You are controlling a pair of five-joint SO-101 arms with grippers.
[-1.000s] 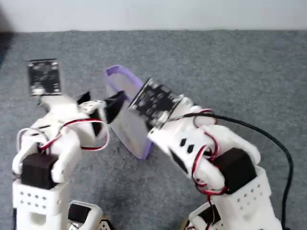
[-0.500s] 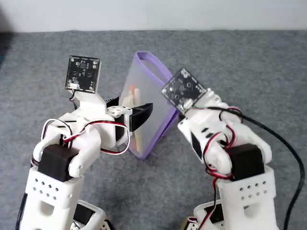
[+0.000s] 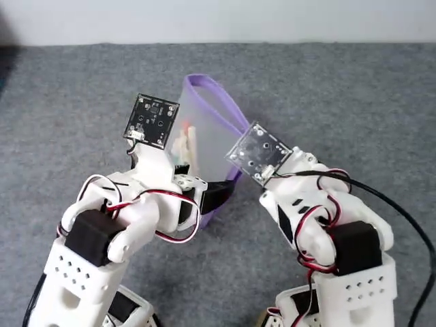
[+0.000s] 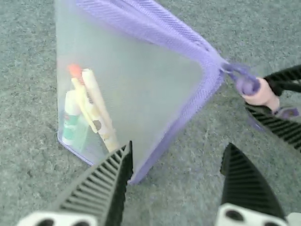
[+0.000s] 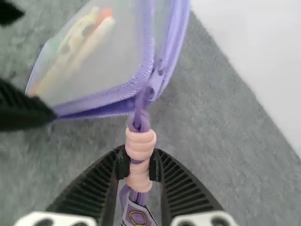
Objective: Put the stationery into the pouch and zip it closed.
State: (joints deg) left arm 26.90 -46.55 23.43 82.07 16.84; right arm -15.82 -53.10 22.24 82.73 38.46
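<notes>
Translucent plastic w/ purple fabric trim: the pouch (image 3: 208, 136) hangs in the air above the grey table (image 3: 354, 95), about mid-table, between the two arms. The stationery (image 4: 87, 110) is inside: a few pens/sticks, one orange-tipped, leaning in a lower corner. No loose items visible on the table, so the filling step looks done.

Zip: the teeth look open up to the slider, which sits at the pouch's corner. The zip pull (image 5: 139, 141), a pink coiled bead on a purple loop, is pinched in the right gripper (image 5: 139, 154), jaws closed on it, loop taut. My read is that the zip is still to be closed. What's left is prob. steadying the pouch and pulling the zip closed.

The left gripper (image 4: 178, 149) is spread wide and grips nothing. One jaw sits in front of the pouch's bottom corner, the other over bare table, so it could brace the pouch.

Room: tight on the near side, w/ both arms close to the pouch. There's open table beyond it and out to the right. The far edge at the wall (image 3: 218, 20) is well apart from the pouch. The pouch hangs from the right gripper and would drop if released.
</notes>
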